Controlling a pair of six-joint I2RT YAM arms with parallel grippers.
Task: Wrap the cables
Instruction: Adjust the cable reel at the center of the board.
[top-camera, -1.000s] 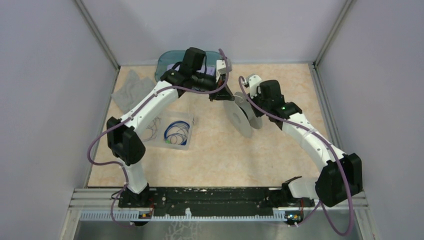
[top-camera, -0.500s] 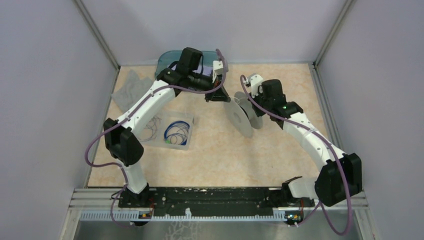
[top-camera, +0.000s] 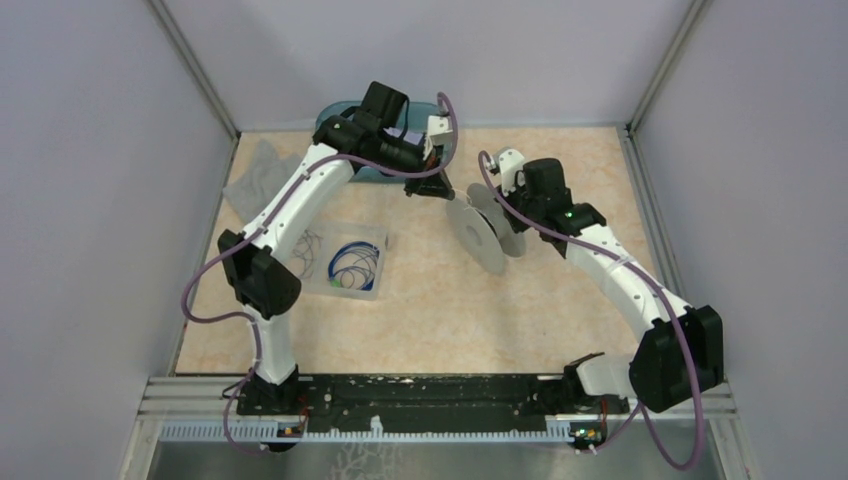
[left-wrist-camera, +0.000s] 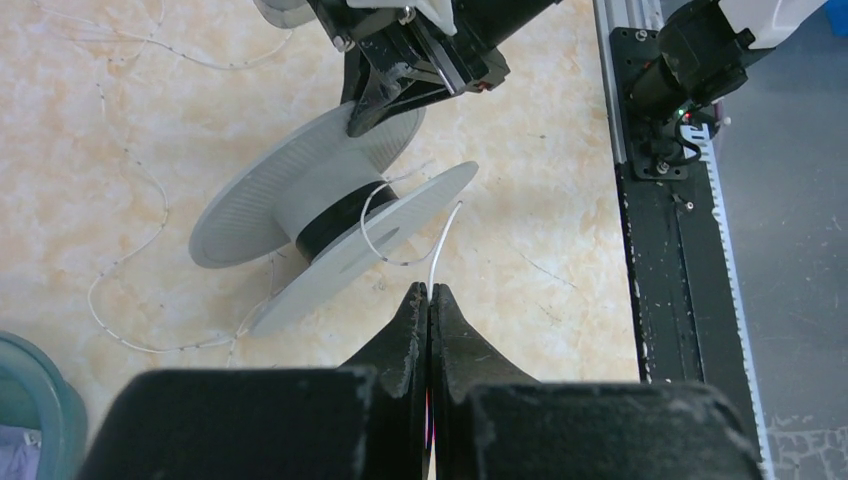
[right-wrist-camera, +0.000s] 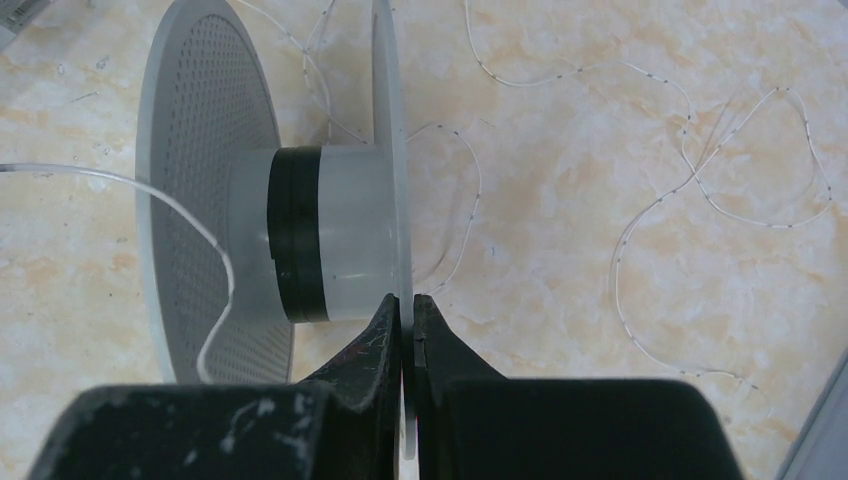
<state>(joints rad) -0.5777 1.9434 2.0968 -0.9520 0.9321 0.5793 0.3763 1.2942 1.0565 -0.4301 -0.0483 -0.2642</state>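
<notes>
Since cable (left-wrist-camera: 436, 255) seems limp, springy: I'd hold its free end.
left jaws: together, pinching cable.
right jaws: clamped on spool (left-wrist-camera: 300, 200) flange.

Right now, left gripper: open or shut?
Shut. The left gripper shows no gap between its fingers in the wrist view, pinching the white cable that leads to the spool.

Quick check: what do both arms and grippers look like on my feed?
Left arm and right arm: white links, black joint housings, thick purple cords looped alongside. Left gripper and right gripper: black tapered fingers. A green light shows near the right wrist.
</notes>
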